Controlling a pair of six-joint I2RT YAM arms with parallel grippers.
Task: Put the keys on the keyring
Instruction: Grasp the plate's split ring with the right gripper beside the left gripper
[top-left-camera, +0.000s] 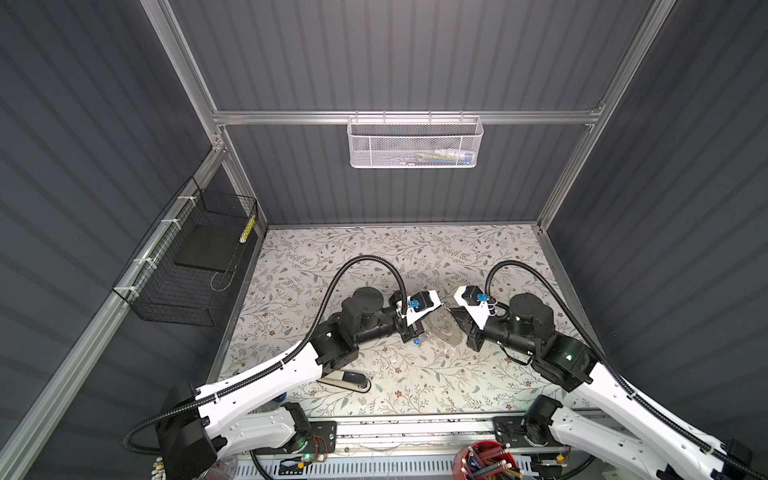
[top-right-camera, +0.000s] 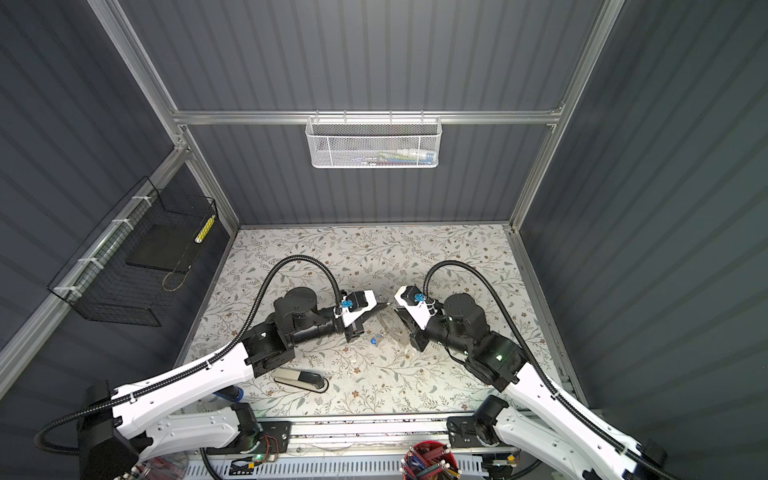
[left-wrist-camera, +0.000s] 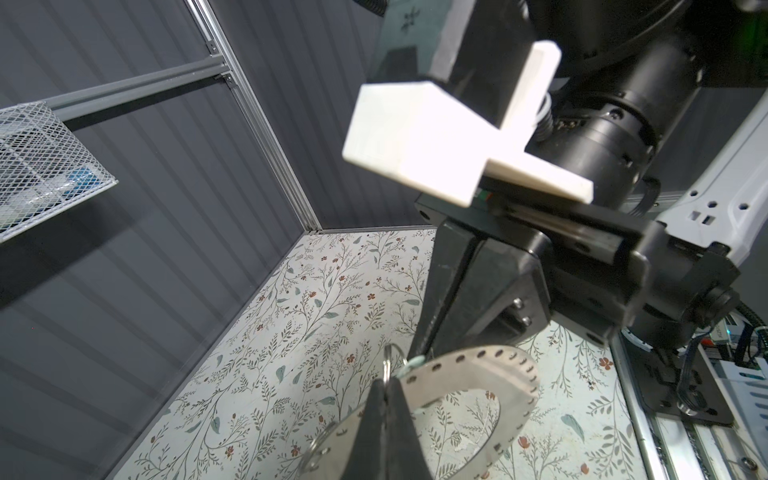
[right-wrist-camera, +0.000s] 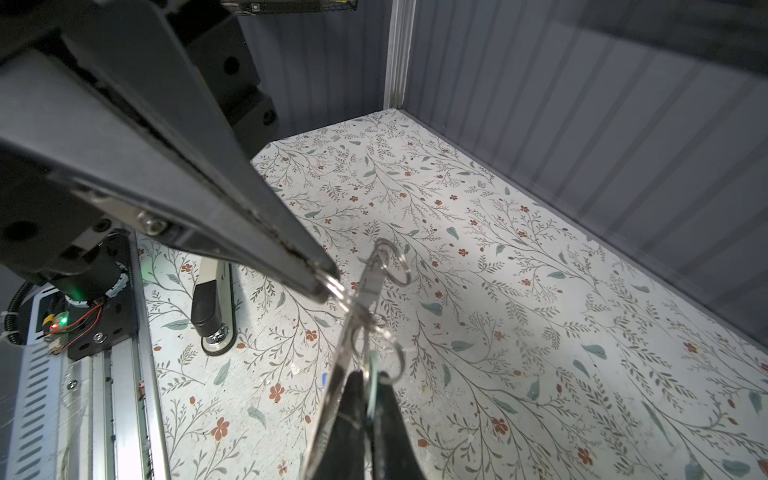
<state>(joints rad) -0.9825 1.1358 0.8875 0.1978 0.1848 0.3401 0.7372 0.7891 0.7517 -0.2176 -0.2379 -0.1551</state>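
Midway across the floral-patterned table (top-left-camera: 316, 266), I hold the large flat grey metal keyring (left-wrist-camera: 478, 372) up off the surface between my two grippers, tilted on edge. My left gripper (left-wrist-camera: 385, 390) is pinched tight on a small silver wire loop (right-wrist-camera: 332, 286) at the keyring's band. I cannot tell whether that loop passes through one of the tiny holes. My right gripper (right-wrist-camera: 365, 384) meets it from the opposite side, clamped on the pale mint-green plastic tag (right-wrist-camera: 372, 370) right against the keyring's rim. That tag's key blade is hidden from me. Further wire loops (right-wrist-camera: 392, 259) cling along the band. The key with the bright blue plastic tag (top-left-camera: 417, 341) hangs from the keyring above the table, touched by neither gripper. A grey-and-black stapler (top-left-camera: 345, 380) lies by my left forearm, well apart from the keyring.
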